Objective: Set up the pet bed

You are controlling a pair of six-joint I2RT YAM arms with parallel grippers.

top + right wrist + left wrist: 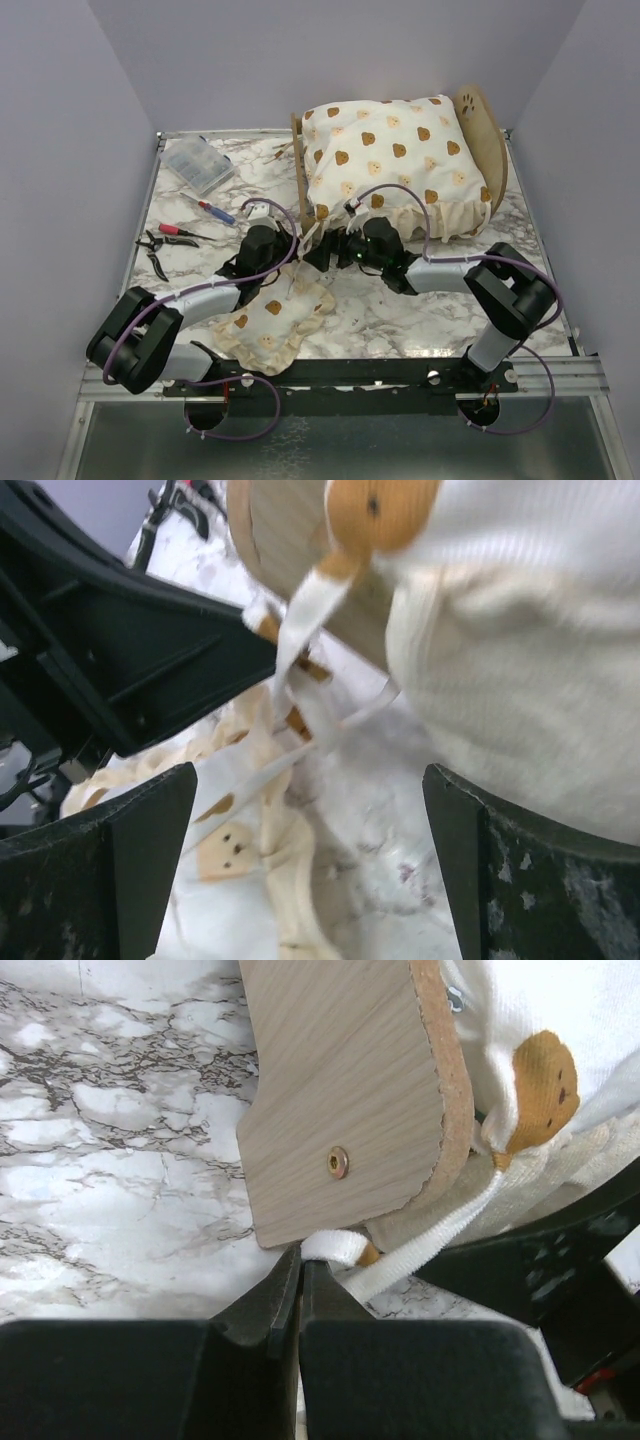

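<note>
The pet bed (298, 165) stands at the back right, with its plywood headboard (485, 125) on the right and its low footboard on the left. The large bear-print cushion (395, 160) lies on it and hides the base. My left gripper (298, 240) is at the footboard's near corner (340, 1100) and is shut (300, 1260) on the cushion's white tie strap (335, 1248). My right gripper (326, 252) is open (310, 860) just right of it, with loose tie ribbons (300, 640) hanging ahead of its jaws. The small bear-print pillow (275, 320) lies on the table in front.
A clear plastic parts box (197, 165) sits at the back left. A red-handled screwdriver (215, 211) and pliers (160, 245) lie left of my left arm. Grey walls close in the marble table (400, 310) on three sides.
</note>
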